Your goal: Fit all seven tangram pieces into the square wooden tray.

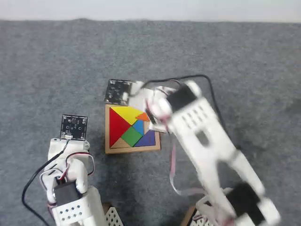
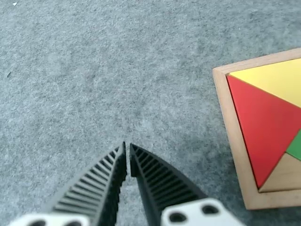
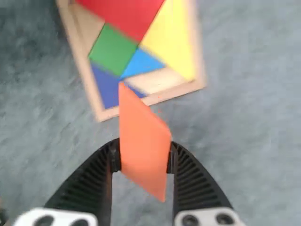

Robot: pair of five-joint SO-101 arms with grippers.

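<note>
High view from above: a grey, felt-like napped cloth [image 1: 56, 61] covers the whole table, with a pale strip of wall [image 1: 141, 9] at the far edge. The square wooden tray [image 1: 131, 149] lies flat on it, light timber with a raised rim. Inside sit smooth, flat painted pieces: a red triangle [image 1: 116, 129], a yellow triangle [image 1: 127, 114], a green square [image 1: 132, 136], a small blue triangle [image 1: 138, 126] and a dark blue piece [image 1: 148, 140], with bare wood showing between them.

The right gripper [image 3: 142, 146] is clamped on an orange parallelogram [image 3: 143, 155], ribbed black fingers [image 3: 101, 174] pressing its long edges, its tip over the tray's rim. The left gripper [image 2: 127, 147] hangs over bare cloth beside the tray, jaws closed on nothing.
</note>
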